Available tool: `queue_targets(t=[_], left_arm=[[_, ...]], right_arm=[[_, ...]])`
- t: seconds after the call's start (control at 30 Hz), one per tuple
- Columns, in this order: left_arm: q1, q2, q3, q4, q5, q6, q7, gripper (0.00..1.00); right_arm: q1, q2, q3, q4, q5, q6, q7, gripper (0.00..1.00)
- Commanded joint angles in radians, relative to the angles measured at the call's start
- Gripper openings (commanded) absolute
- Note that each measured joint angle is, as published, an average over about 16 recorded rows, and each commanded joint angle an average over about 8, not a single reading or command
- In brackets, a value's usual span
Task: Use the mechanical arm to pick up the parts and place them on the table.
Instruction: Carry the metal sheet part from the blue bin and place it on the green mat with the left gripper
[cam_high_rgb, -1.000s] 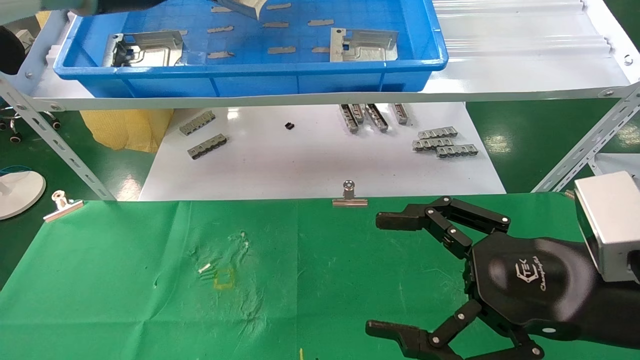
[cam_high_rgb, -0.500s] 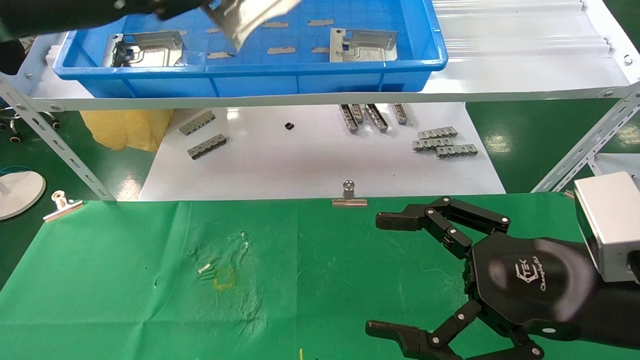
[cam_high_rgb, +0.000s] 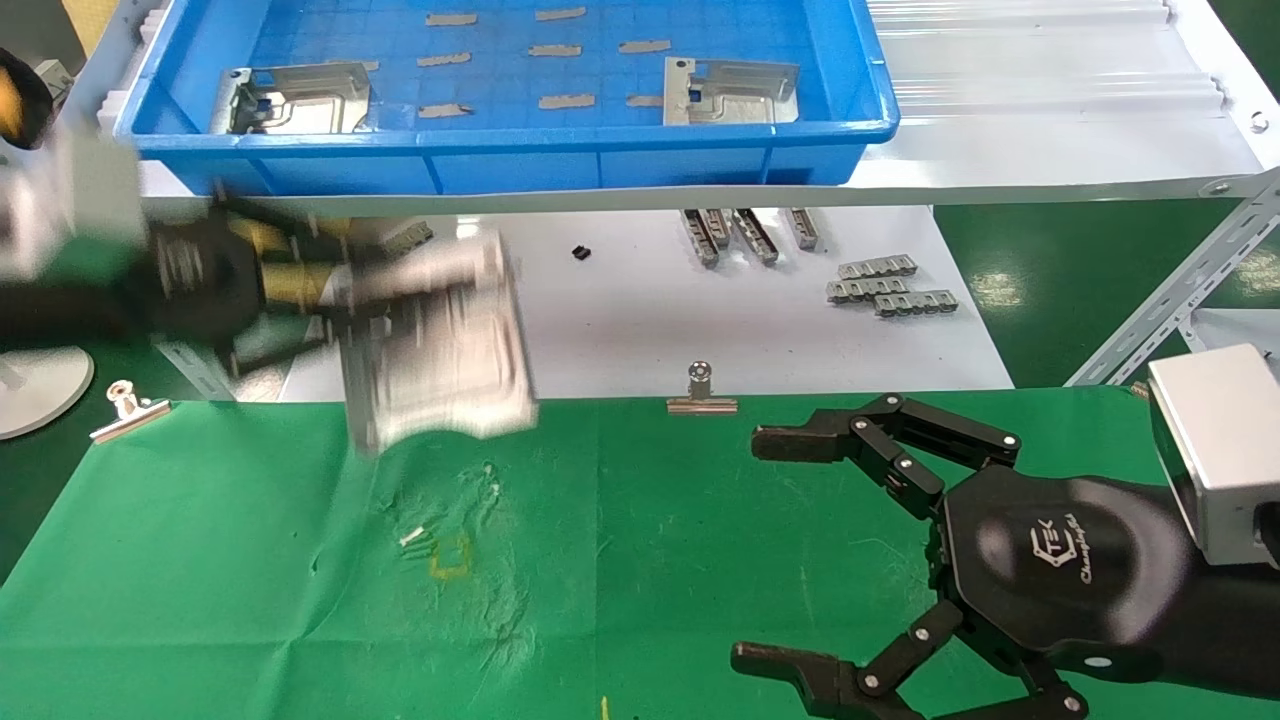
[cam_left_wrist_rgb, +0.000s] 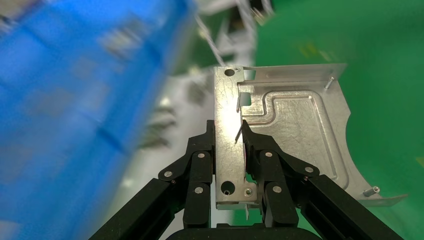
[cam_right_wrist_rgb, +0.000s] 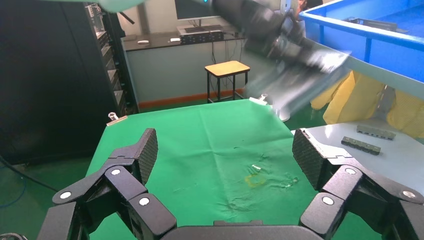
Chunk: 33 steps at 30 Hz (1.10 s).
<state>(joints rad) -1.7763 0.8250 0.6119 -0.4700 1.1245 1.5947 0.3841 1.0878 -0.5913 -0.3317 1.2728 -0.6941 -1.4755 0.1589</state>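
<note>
In the head view the left gripper (cam_high_rgb: 330, 290) and the metal plate (cam_high_rgb: 440, 345) it carries are a blur in the air over the far left edge of the green tabletop (cam_high_rgb: 250, 560). The left wrist view shows its fingers (cam_left_wrist_rgb: 200, 165) clamped on the plate's flange. The right gripper (cam_high_rgb: 800, 550) rests spread open over the tabletop's right side, two more plates (cam_high_rgb: 295, 98) lying in the blue bin (cam_high_rgb: 500, 160).

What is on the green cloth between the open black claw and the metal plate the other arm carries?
Only a metal binder clip on the cloth's far edge, by the head view, between the right gripper and the part in the left gripper.
</note>
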Motion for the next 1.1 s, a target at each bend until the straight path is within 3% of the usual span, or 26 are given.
queue_targets(t=[0.03, 0.4, 0.47, 0.67, 0.73, 1.1], left_arm=[[0.05, -0.028, 0.032, -0.046, -0.015, -0.003, 0.029, 0.0], [0.149, 0.026, 0.155, 0.047, 0.047, -0.022, 0.2, 0.0], [0.152, 0.041, 0.169, 0.07, 0.058, -0.023, 0.228, 0.1], [0.155, 0.081, 0.192, 0.145, 0.07, -0.027, 0.324, 0.84], [0.153, 0.091, 0.192, 0.174, 0.066, -0.037, 0.36, 0.99], [0.112, 0.127, 0.197, 0.303, 0.079, -0.061, 0.474, 1.0]], right_arm=[[0.0, 0.0, 0.0, 0.0, 0.0, 0.0, 0.0, 1.0], [0.0, 0.0, 0.0, 0.0, 0.0, 0.0, 0.0, 1.0], [0.0, 0.0, 0.0, 0.0, 0.0, 0.0, 0.0, 1.0], [0.0, 0.0, 0.0, 0.0, 0.0, 0.0, 0.0, 1.0], [0.0, 0.0, -0.001, 0.0, 0.0, 0.0, 0.0, 1.0], [0.0, 0.0, -0.001, 0.0, 0.001, 0.0, 0.0, 1.0]])
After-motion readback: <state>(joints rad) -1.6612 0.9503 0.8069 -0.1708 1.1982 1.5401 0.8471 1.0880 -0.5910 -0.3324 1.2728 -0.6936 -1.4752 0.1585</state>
